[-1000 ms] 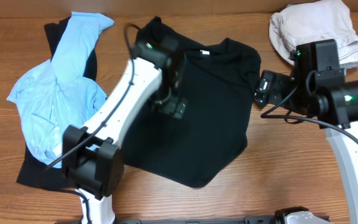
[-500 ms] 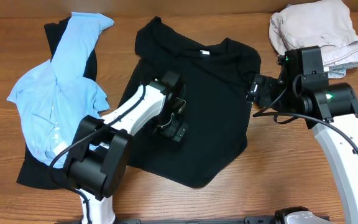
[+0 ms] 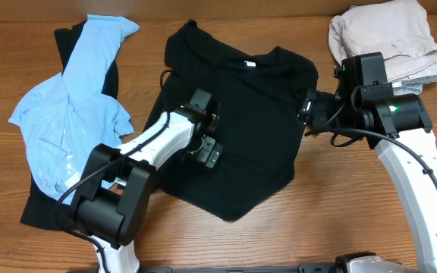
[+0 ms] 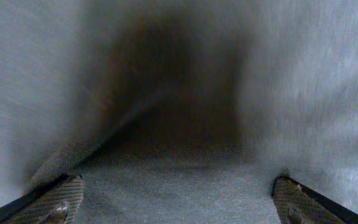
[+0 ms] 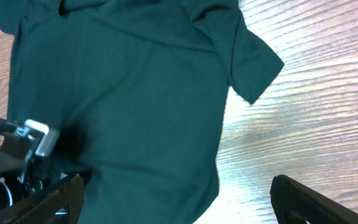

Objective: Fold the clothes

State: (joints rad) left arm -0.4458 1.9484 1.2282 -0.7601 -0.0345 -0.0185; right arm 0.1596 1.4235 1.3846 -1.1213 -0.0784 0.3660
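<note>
The black shirt [image 3: 241, 114] lies spread on the wood table, its small white label [image 3: 249, 65] at the collar toward the back. My left gripper [image 3: 205, 145] is low on the shirt's left half, jaws wide open with cloth filling the left wrist view [image 4: 179, 112]. My right gripper [image 3: 307, 112] is open at the shirt's right edge, by the right sleeve [image 5: 253, 62]. In the right wrist view the shirt [image 5: 135, 106] looks dark teal and its edge runs between the open jaws.
A light blue garment [image 3: 70, 114] lies over a black one [image 3: 40, 201] at the table's left. An off-white garment [image 3: 385, 34] sits at the back right corner. Bare wood [image 3: 340, 205] shows at the front right.
My left arm has lowered almost straight down onto the shirt's left half. My right gripper has moved slightly toward the shirt's right edge. The shirt's lower edge has shifted a little.
</note>
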